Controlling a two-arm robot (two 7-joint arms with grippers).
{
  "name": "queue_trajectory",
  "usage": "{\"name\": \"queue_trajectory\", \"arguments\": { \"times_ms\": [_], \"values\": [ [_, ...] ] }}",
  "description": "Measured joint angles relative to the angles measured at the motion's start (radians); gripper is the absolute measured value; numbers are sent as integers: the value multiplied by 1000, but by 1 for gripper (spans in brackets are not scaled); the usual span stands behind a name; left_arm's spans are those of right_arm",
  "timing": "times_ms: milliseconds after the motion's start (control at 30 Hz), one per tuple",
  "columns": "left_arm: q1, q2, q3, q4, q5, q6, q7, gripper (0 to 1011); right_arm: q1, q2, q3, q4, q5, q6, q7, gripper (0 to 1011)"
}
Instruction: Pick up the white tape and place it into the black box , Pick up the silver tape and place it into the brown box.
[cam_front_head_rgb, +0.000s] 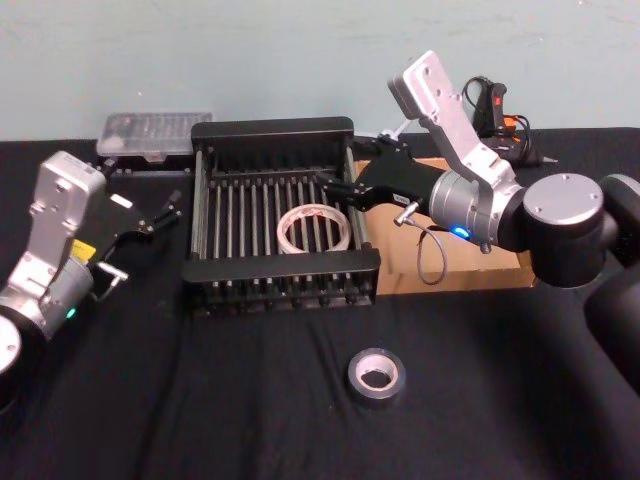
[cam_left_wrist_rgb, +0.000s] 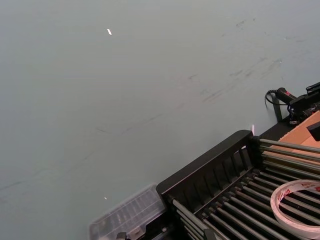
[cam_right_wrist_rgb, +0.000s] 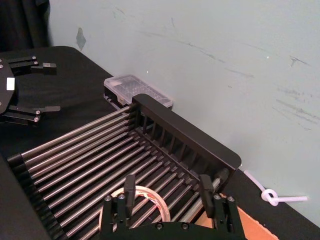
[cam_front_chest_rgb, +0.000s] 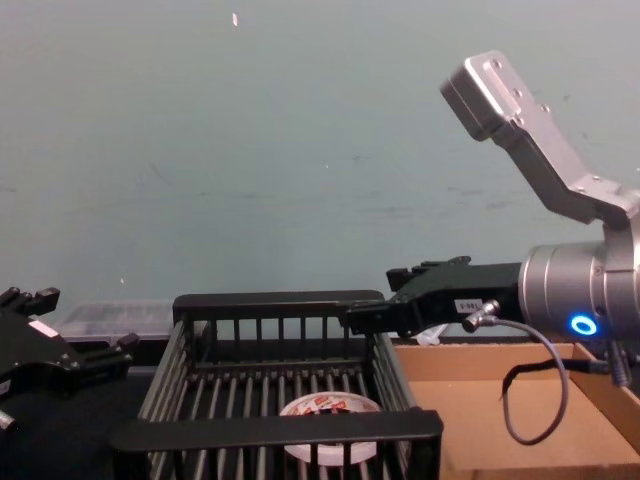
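Note:
The white tape (cam_front_head_rgb: 315, 249) lies flat on the slatted floor of the black box (cam_front_head_rgb: 280, 265), right of centre; its red-and-white label (cam_front_chest_rgb: 328, 408) faces up. My right gripper (cam_front_head_rgb: 335, 188) hovers open over the crate's right rim, just above the roll (cam_right_wrist_rgb: 150, 191), with nothing between its fingers (cam_right_wrist_rgb: 130, 187). The silver tape (cam_front_head_rgb: 378, 395) rests on the black cloth in front of the crate, apart from both grippers. The brown box (cam_front_head_rgb: 470, 275) sits to the crate's right, largely covered by my right arm. My left gripper (cam_front_head_rgb: 160, 215) is open to the left of the crate.
A clear plastic case (cam_front_head_rgb: 155, 135) lies behind the crate's left corner. A black and orange tool (cam_front_head_rgb: 495, 110) stands at the back right, with a white cable tie (cam_right_wrist_rgb: 272, 197) near the wall. Bare black cloth surrounds the silver roll.

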Motion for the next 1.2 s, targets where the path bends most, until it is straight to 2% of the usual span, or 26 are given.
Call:
{"name": "queue_trajectory", "arguments": {
  "times_ms": [267,467,733,933,967,1100,1200],
  "values": [
    [0,0,0,0,0,0,0,1001,0,0,0,0,1,0,0,996],
    [0,0,0,0,0,0,0,1001,-11,2,9,-17,1,0,-5,1000],
    [0,0,0,0,0,0,0,1001,-43,26,31,-79,6,20,-8,1002],
    [0,0,0,0,0,0,0,1001,-103,98,58,-202,29,80,13,1000],
    [0,0,0,0,0,0,0,1001,-103,98,58,-202,29,80,13,1002],
    [0,0,0,0,0,0,0,1001,-147,152,83,-279,58,125,30,1000],
    [0,0,0,0,0,0,0,1001,-193,209,106,-352,88,162,45,1000]
  ]
}}
